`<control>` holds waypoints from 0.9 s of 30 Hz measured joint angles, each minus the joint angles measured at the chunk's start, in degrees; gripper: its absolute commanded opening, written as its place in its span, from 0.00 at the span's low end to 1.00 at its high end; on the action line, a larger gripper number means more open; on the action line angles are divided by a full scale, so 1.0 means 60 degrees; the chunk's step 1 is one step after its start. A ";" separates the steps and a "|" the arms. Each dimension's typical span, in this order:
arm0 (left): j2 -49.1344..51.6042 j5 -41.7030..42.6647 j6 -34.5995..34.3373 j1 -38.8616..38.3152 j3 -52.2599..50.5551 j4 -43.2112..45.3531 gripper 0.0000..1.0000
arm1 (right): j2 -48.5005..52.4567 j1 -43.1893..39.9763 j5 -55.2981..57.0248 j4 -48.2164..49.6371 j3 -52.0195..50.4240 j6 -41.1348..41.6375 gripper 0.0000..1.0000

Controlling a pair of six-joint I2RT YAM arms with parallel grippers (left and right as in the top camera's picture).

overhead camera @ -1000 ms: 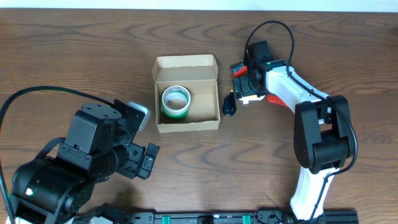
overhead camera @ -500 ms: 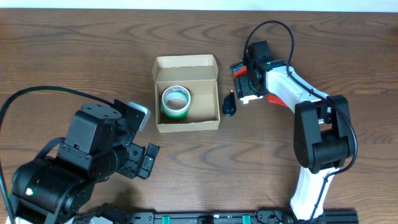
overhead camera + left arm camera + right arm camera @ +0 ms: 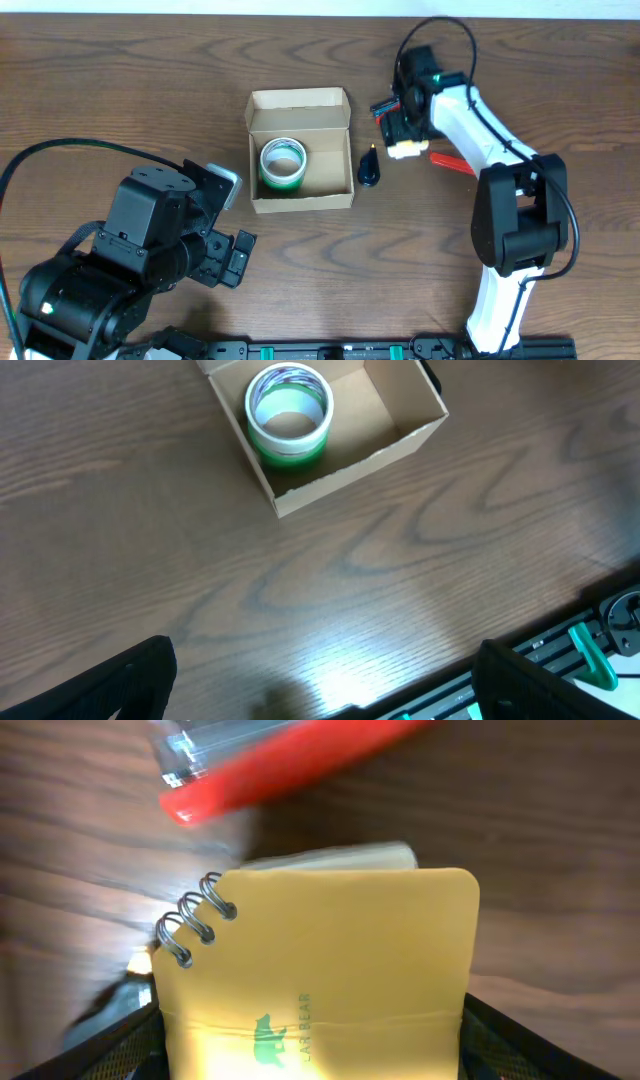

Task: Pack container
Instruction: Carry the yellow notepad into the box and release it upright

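Observation:
The container (image 3: 298,100), a tan cardboard box with its lid flap open, sits mid-table and holds a green tape roll (image 3: 283,162). The left wrist view shows the same container (image 3: 405,440) and tape roll (image 3: 288,410) ahead. My right gripper (image 3: 404,135) is to the right of the box, shut on a yellow spiral notebook (image 3: 320,980) with a green bear logo, raised off the table. My left gripper (image 3: 320,680) stands wide open over bare wood near the front edge, nothing between its fingers.
A small black object (image 3: 369,170) lies just right of the box. A red tool (image 3: 450,160) lies on the table beyond the right gripper and appears as a red bar (image 3: 290,760) above the notebook. The table's front rail (image 3: 600,650) is near the left gripper.
My right gripper has narrowed onto the yellow notebook and risen with it, moving slightly toward the back. The red tool now lies uncovered. The left arm has not moved.

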 measured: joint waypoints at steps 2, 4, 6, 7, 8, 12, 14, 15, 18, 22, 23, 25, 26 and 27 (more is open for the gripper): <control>0.0000 0.0004 0.0004 0.0000 0.0000 -0.0004 0.95 | -0.0025 0.0000 -0.0073 -0.0481 0.0576 0.0011 0.79; 0.0000 0.0000 0.0004 0.0000 0.0000 0.0000 0.95 | -0.0087 0.0000 -0.0233 -0.0940 0.1111 0.0066 0.79; 0.0000 0.0004 0.0000 0.0000 0.0000 -0.0004 0.95 | -0.0229 0.0000 -0.0415 -0.1260 0.1541 0.0120 0.78; 0.0000 0.0004 0.0000 0.0000 0.0000 0.0000 0.95 | -0.0350 0.0000 -0.0565 -0.1432 0.1759 0.0157 0.77; 0.0000 0.0000 0.0000 0.0000 0.0000 -0.0004 0.95 | -0.0448 0.0000 -0.0659 -0.1523 0.1898 0.0178 0.77; 0.0000 0.0004 0.0000 0.0000 0.0000 0.0004 0.95 | -0.1173 0.0044 -0.1290 -0.1770 0.2357 0.0222 0.75; 0.0000 0.0000 0.0000 0.0000 0.0000 0.0000 0.95 | -0.1687 0.0146 -0.1563 -0.1847 0.2433 0.0226 0.75; 0.0000 0.0000 0.0000 0.0000 0.0000 0.0004 0.95 | -0.1880 0.0215 -0.1650 -0.1883 0.2459 0.0226 0.75; 0.0000 0.0004 0.0004 0.0000 0.0000 0.0000 0.95 | -0.2524 0.0685 -0.1829 -0.2106 0.2499 0.0229 0.76; 0.0000 0.0000 0.0000 0.0000 0.0000 0.0000 0.95 | -0.2973 0.1497 -0.1996 -0.2350 0.2521 0.0229 0.76; 0.0000 0.0000 0.0000 0.0000 0.0000 0.0000 0.95 | -0.3005 0.1712 -0.2025 -0.2397 0.2532 0.0233 0.76; 0.0000 0.0004 0.0000 0.0000 0.0000 0.0000 0.95 | -0.3002 0.2153 -0.2076 -0.2473 0.2535 0.0259 0.76; 0.0000 0.0000 0.0000 0.0000 0.0000 0.0000 0.95 | -0.2987 0.2353 -0.2102 -0.2528 0.2528 0.0262 0.76; 0.0000 0.0000 0.0000 0.0000 0.0000 0.0000 0.95 | -0.2983 0.2532 -0.2106 -0.2550 0.2517 0.0270 0.76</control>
